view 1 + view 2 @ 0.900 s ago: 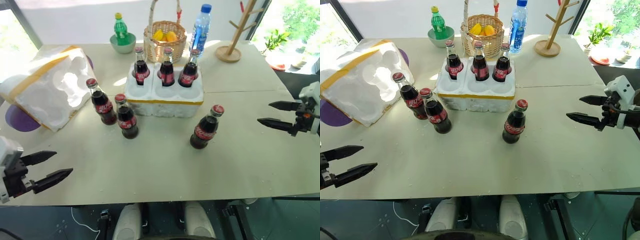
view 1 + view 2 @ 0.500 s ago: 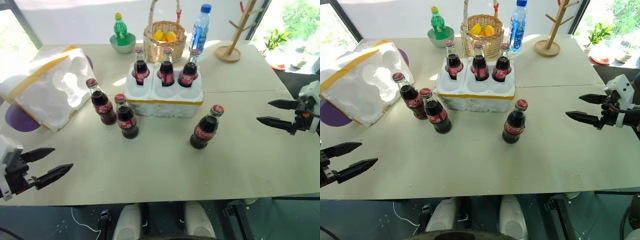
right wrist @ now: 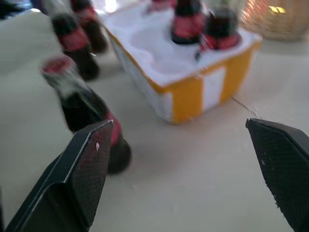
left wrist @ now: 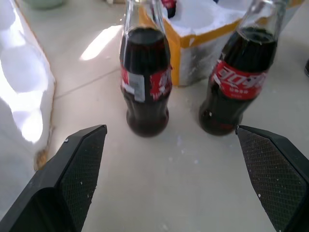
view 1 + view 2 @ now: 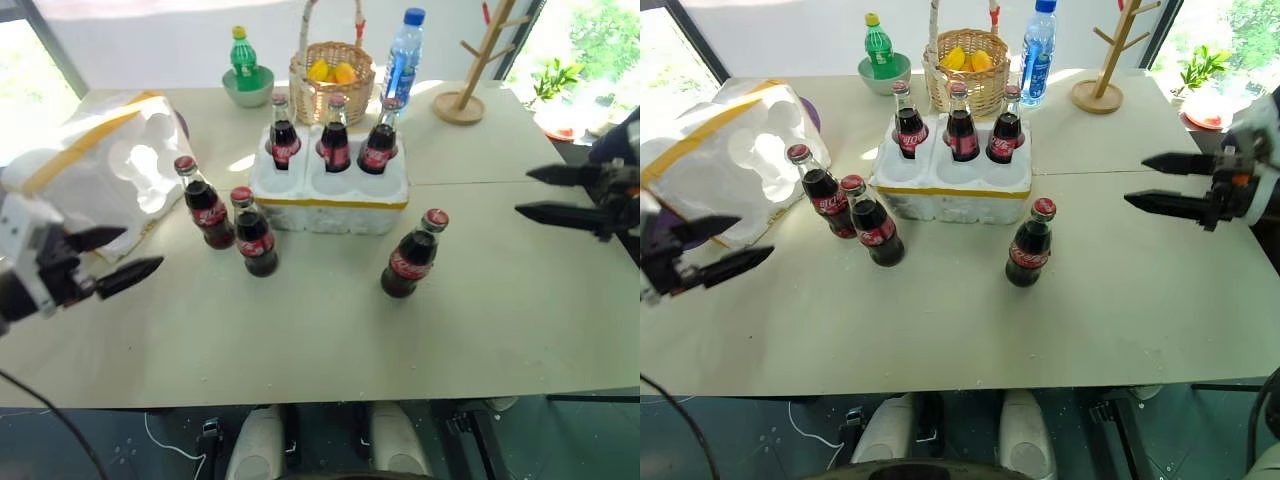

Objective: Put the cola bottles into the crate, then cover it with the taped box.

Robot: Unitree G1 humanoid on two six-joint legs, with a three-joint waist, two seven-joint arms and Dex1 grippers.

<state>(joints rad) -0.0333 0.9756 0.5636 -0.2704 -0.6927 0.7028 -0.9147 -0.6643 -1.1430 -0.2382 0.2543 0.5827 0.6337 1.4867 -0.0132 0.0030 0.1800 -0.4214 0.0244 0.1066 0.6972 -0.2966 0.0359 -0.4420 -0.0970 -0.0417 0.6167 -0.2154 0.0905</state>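
Currently both grippers gape wide, holding nothing; left gripper (image 5: 112,258) hovers mid-left, right gripper (image 5: 548,193) mid-right; three cola bottles (image 5: 254,232) stand outside the crate (image 5: 330,190), centre; taped box (image 5: 95,170) upper left.

Beige tabletop (image 5: 480,300), seam across right half. Wooden mug tree (image 5: 470,75) at far edge. Bright windows; potted plant (image 5: 550,80) far right.

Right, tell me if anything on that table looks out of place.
The taped box lies tipped on its side, hollows showing, partly over a purple disc. Three cola bottles stand outside the crate. Small white crumbs dot the table.
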